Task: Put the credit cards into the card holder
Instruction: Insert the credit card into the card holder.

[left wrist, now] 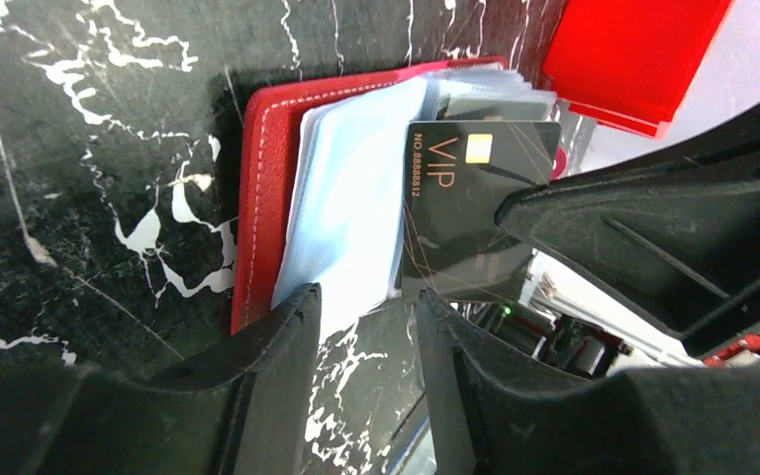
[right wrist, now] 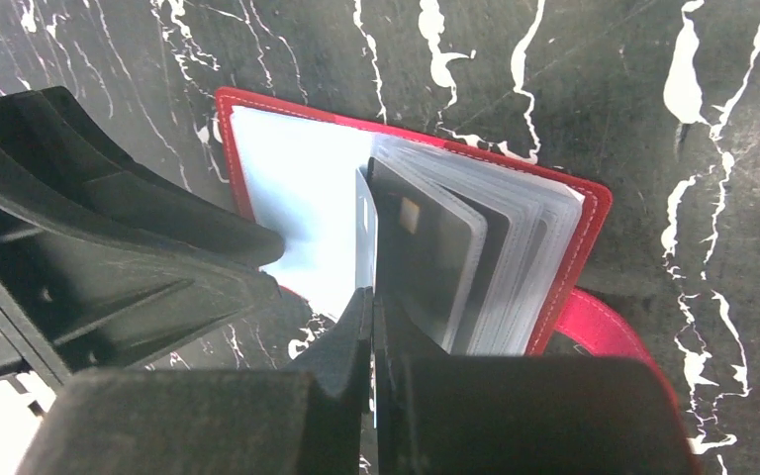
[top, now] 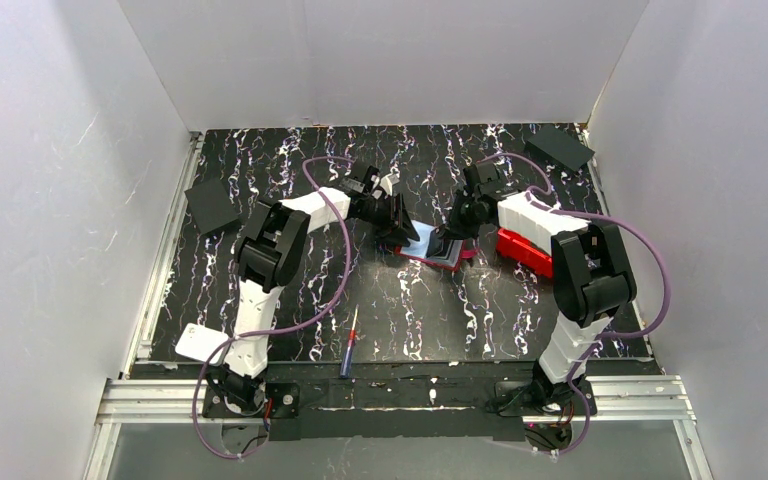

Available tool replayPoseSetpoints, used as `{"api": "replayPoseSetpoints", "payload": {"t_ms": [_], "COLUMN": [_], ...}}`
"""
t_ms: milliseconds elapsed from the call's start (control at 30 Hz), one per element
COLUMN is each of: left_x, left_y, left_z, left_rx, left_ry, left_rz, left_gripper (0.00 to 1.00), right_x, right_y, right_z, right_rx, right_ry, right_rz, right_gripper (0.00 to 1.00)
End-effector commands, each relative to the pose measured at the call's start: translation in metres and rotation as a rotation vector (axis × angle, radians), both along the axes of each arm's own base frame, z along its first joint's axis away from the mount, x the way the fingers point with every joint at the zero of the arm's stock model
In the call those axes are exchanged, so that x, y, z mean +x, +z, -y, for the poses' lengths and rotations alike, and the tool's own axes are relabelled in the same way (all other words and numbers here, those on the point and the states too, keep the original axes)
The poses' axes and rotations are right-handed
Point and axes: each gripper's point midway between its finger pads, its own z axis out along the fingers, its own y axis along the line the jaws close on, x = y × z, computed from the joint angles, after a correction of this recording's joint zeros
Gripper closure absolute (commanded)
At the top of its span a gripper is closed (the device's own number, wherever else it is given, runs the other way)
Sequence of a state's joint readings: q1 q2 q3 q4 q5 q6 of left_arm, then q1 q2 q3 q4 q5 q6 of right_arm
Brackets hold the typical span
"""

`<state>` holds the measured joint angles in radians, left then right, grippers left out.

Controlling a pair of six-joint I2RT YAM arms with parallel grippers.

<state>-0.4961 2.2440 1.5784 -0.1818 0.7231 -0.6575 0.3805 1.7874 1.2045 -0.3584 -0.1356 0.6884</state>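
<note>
The red card holder [top: 430, 247] lies open at the table's middle, its pale-blue inner page [left wrist: 351, 208] and clear pockets [right wrist: 515, 267] showing. My right gripper [top: 457, 228] is shut on a dark credit card [left wrist: 470, 213] marked VIP with a gold chip, holding it on edge at the pockets; its closed fingertips [right wrist: 371, 297] pinch the card's thin edge [right wrist: 364, 223]. My left gripper [left wrist: 366, 302] is open, its fingers [left wrist: 277, 336] at the pale-blue page's near edge. It also shows in the top view [top: 400, 225] on the holder's left side.
A red open bin [top: 523, 250] stands just right of the holder, also in the left wrist view [left wrist: 633, 54]. Black flat squares lie at the far left [top: 210, 205] and far right [top: 558, 147]. A pen-like tool [top: 348, 345] and a white flat piece [top: 200, 343] lie near the front.
</note>
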Motion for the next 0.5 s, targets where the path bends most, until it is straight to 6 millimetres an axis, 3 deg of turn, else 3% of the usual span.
{"api": "replayPoseSetpoints", "payload": {"t_ms": [0, 167, 333, 467], "left_x": [-0.004, -0.008, -0.012, -0.011], "left_y": [-0.006, -0.014, -0.017, -0.016], "left_z": [0.001, -0.005, -0.011, -0.012], "left_rx": [0.017, 0.057, 0.086, 0.089], "left_ry": [-0.006, 0.0, 0.004, 0.004], "left_rz": [-0.038, -0.058, -0.056, -0.049], "left_gripper": [0.61, 0.62, 0.62, 0.62], "right_x": [-0.001, -0.007, -0.011, -0.019], "right_y": [-0.006, -0.013, -0.006, -0.015], "right_z": [0.01, 0.015, 0.028, 0.033], "right_rx": [-0.041, -0.041, -0.09, -0.122], "right_ry": [-0.018, -0.035, -0.07, -0.07], "right_rz": [0.008, -0.027, -0.036, -0.076], "right_gripper": [0.99, 0.99, 0.99, 0.99]}}
